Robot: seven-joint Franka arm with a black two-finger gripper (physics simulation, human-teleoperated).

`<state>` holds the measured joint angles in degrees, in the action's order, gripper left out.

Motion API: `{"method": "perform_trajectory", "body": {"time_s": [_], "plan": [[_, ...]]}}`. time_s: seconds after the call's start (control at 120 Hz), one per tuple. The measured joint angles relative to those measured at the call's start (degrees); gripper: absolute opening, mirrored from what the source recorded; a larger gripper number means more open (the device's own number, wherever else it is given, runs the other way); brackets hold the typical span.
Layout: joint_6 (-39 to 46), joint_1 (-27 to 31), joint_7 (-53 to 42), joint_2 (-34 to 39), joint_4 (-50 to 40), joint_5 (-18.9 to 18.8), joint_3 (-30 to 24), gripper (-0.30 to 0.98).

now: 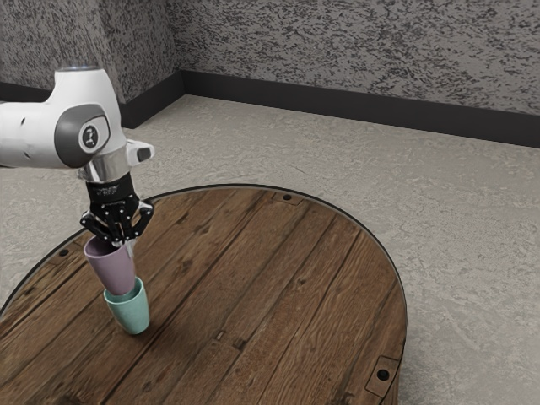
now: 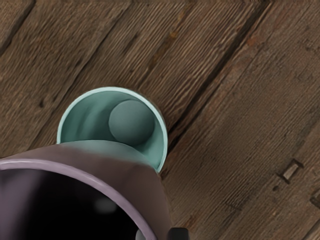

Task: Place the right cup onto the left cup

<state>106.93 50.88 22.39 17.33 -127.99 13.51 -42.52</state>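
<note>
In the exterior view, the purple cup (image 1: 112, 268) is held by the black gripper (image 1: 124, 243), its wall pinched narrowly between the two fingers at one side of the rim. If a clock dial is laid over that view and centred on the fingertips, most of the purple cup is found toward seven o'clock, below the hand, and the green cup (image 1: 130, 309) lower down, near six o'clock, standing on the round table (image 1: 253, 287). The purple cup's foot is seen at the green cup's mouth, but whether it is inside or just above cannot be told. In the wrist view, much of that mouth is left uncovered, so a sideways offset is suspected. If the purple cup is lowered off-centre, the green rim may be caught by its foot, and the green cup may be tipped or pushed along the boards. Because only one side of the rim is gripped, the purple cup may be swivelled by such contact and wedged crookedly. If it is released before being properly seated, it may be toppled by its own lean.
</note>
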Motion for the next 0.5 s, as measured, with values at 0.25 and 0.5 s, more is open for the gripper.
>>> {"method": "perform_trajectory", "body": {"time_s": [0.25,0.5], "plan": [[2.1,0.0,0.2,-3.9,0.1,-2.5,1.2,-0.1],[4.6,0.1,0.4,-6.4,0.1,-3.4,1.3,-0.06]]}}
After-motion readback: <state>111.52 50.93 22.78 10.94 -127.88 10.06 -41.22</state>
